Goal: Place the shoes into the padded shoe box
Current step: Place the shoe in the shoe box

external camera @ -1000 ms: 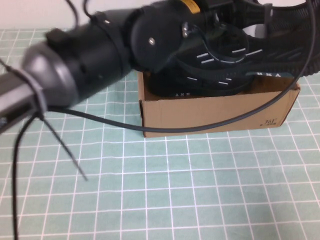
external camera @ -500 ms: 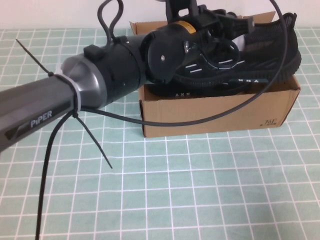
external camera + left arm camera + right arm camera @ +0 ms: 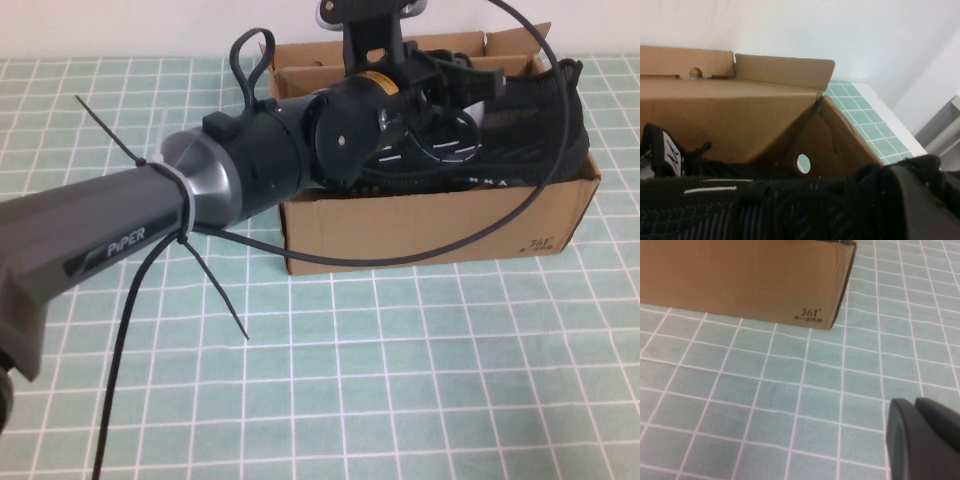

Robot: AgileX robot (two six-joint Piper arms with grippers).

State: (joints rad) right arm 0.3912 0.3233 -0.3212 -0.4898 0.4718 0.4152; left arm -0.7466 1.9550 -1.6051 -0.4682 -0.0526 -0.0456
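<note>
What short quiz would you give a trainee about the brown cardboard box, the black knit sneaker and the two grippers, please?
1. True or false: the black knit lace-up sneaker lies flat on the green grid mat.
2. Where is the small black print on the brown corrugated cardboard box?
A. the near wall's right corner
B. a rear flap
C. the left wall
3. Fill in: the ___ gripper is over the box at the sneaker, while the right gripper hangs over the mat near the printed corner.

Key:
1. False; it is at the box's open top.
2. A
3. left; the left gripper.
</note>
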